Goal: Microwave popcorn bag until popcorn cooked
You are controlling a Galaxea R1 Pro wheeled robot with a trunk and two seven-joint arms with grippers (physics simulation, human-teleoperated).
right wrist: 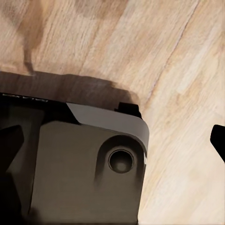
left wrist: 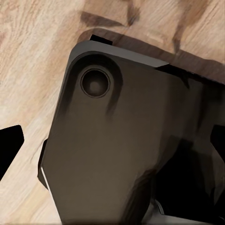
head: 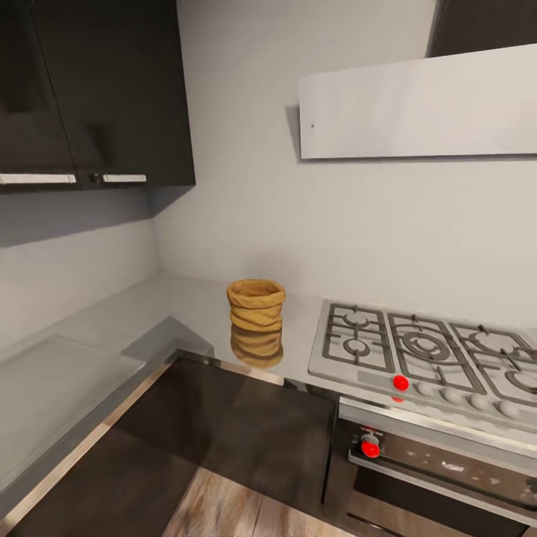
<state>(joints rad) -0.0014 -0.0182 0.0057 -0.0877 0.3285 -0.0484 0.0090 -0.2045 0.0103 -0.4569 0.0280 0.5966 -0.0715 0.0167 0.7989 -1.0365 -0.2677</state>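
Both wrists point down over the robot's dark base, claw states indiscernible.

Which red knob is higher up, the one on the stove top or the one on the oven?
The red knob on the hob is higher; the other red knob sits below it on the oven front.

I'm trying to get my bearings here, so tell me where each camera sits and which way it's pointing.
Head view: on the robot's head, facing forward and down at the countertop corner, with the popcorn bag beside the gas hob.
Left wrist view: on the left arm, pointing down at the wood floor and the robot's dark base.
Right wrist view: on the right arm, also pointing down at wood floor and base.
Both wrist views share floor and base.
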